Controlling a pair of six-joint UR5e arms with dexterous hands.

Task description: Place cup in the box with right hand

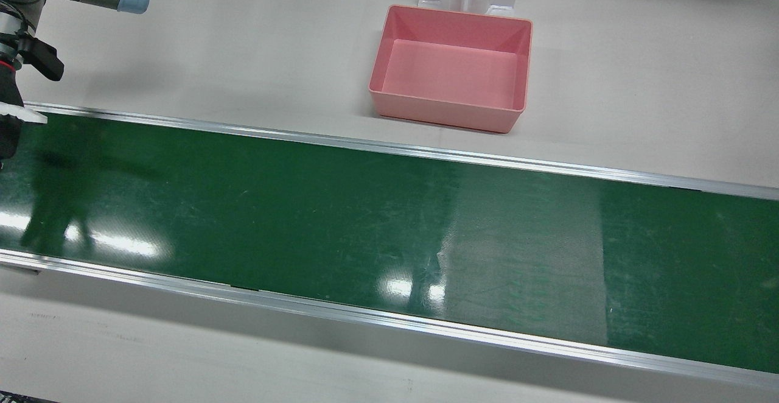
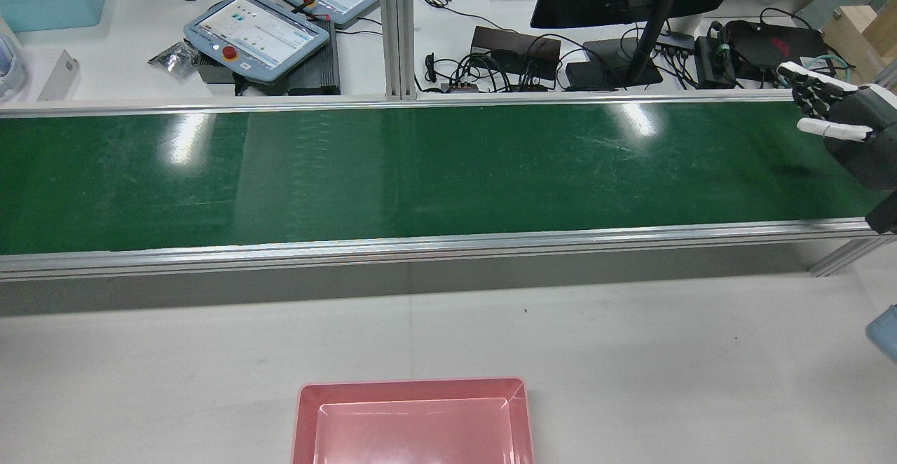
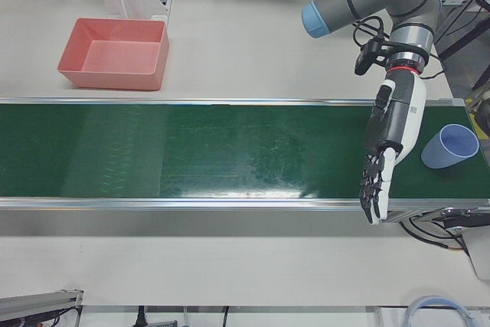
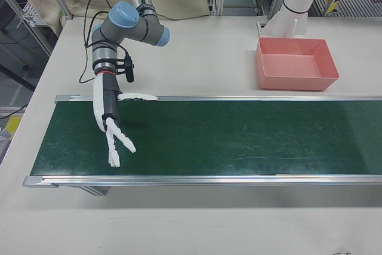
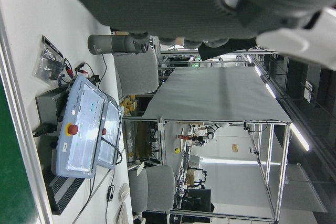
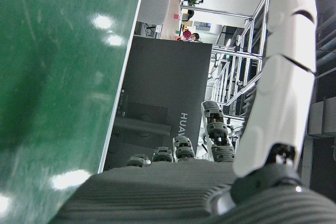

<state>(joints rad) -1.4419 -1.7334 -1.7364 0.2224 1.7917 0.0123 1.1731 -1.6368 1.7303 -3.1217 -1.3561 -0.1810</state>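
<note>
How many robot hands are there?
2. The right robot hand hangs open over one end of the green belt. The left robot hand hangs open over the other end, beside the blue cup.

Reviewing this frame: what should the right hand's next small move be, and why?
Probably hold open above the belt and wait. The right hand hovers empty at one end, while the cup sits at the opposite end beside the left hand, likely beyond its reach. No cup shows in the right-front view, and the box is empty.
</note>
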